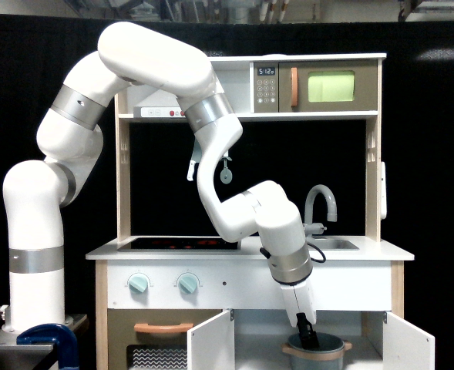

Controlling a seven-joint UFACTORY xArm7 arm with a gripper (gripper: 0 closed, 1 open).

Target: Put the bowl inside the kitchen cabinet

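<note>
Below the white counter (pixel 365 251), seen from the exterior view, one kitchen cabinet (pixel 261 339) stands open, its two small white doors (pixel 213 339) swung outward; the second door (pixel 408 339) is at the view's right, and both are cut off by the lower frame edge. One bowl (pixel 319 351), round, grey-blue, with a tan rim and two short tan side handles, sits inside the cabinet; its base is cut off at the bottom of the frame. One gripper (pixel 309 338), dark and narrow, points down to the bowl's rim at its near side; whether its jaws are apart or clamped on the rim cannot be told, since the tip is small and dark against the bowl. One arm (pixel 157 65), glossy white with grey metal bands at its joints, rises from a column at the view's left, arches over the upper shelf and descends past the counter. Two pale green knobs (pixel 138 284) are set in the front panel. One oven door (pixel 161 339) with a tan handle and a wavy grille is partly hidden behind the nearer cabinet door. One grey curved faucet (pixel 321 202) stands over one sink (pixel 334 243). One microwave (pixel 331 87) with a green window, a tan handle and a keypad occupies the top shelf. One dark hob (pixel 176 243) lies flat on the counter. One blue clamp (pixel 49 339) is cut off at the lower left corner.
</note>
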